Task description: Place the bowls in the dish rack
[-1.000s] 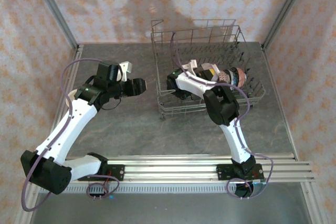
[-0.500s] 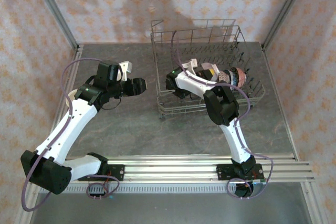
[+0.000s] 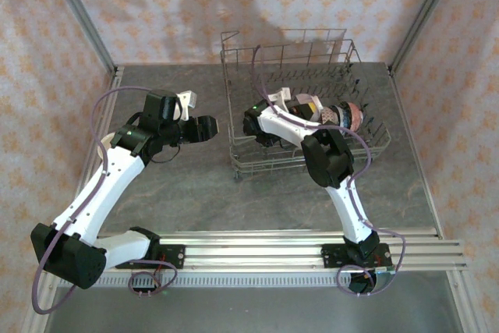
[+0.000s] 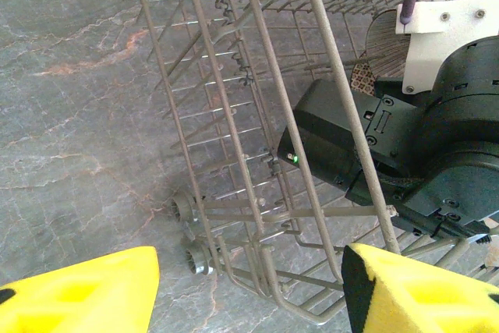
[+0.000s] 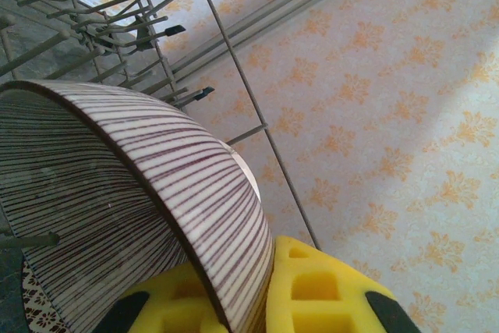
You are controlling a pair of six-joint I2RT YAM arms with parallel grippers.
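The dish rack stands at the table's back right. My right arm reaches into it, and my right gripper is shut on the rim of a cream bowl with thin brown stripes. In the right wrist view that striped bowl is pinched between the yellow fingers of the gripper. Other patterned bowls stand on edge in the rack to its right. My left gripper hovers open just left of the rack. In the left wrist view the open gripper holds nothing, and the rack's corner lies ahead of it.
Grey marble tabletop lies bare in front of and left of the rack. Patterned walls and metal frame posts close in the sides. In the left wrist view the right arm's black wrist sits inside the rack.
The rack has slid slightly to the left, along with my right gripper and its striped bowl. The left arm has stayed still.
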